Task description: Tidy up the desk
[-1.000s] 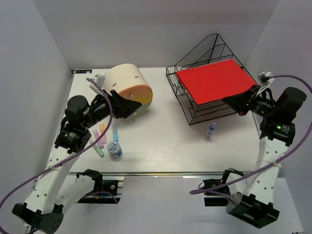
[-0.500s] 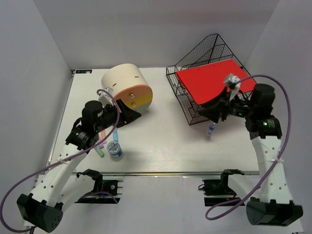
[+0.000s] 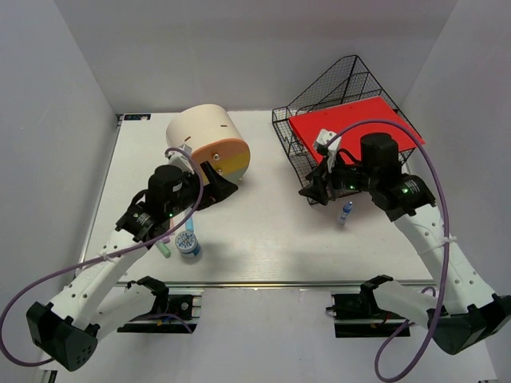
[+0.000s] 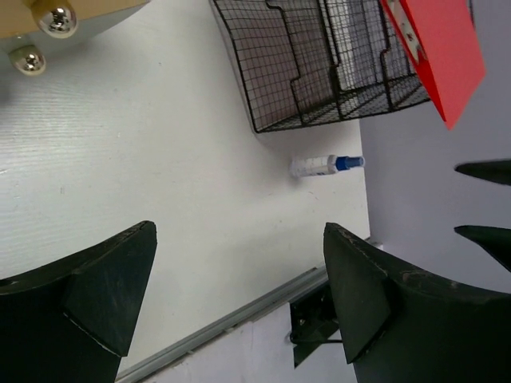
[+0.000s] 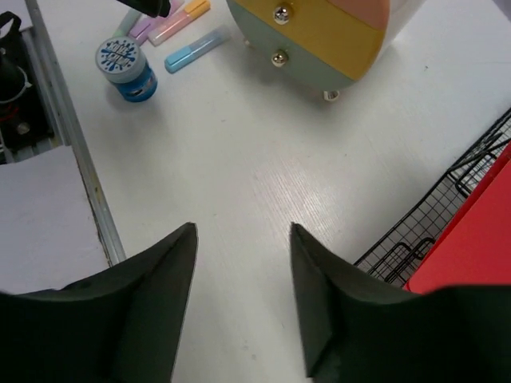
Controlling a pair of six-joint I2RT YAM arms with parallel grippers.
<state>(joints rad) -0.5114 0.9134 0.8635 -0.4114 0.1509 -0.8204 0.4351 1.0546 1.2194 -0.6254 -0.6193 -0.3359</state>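
Top view: we see the desk (image 3: 271, 235) filling the middle of the frame, its silver rail (image 3: 263, 282) along the near edge and white walls (image 3: 239, 56) around it. The left hand (image 3: 220, 185) hovers just beside the front of the cream drawer box (image 3: 204, 132). The right hand (image 3: 311, 191) hangs at the near-left corner of the black wire rack (image 3: 335, 84), which carries a red folder (image 3: 355, 128). A small blue-capped bottle (image 3: 345, 213) sits on the desk near the right hand. A blue jar (image 3: 188, 242) and coloured highlighters (image 3: 164, 249) lie by the left arm. Left wrist view: we find the left hand's fingers (image 4: 104, 287) spread wide, released, with only bare desk between them; the bottle and the rack lie beyond. Right wrist view: the right hand's fingers (image 5: 152, 287) are likewise parted and empty above the desk, with the jar, the highlighters and the drawer box's two knobs (image 5: 280, 14) ahead.
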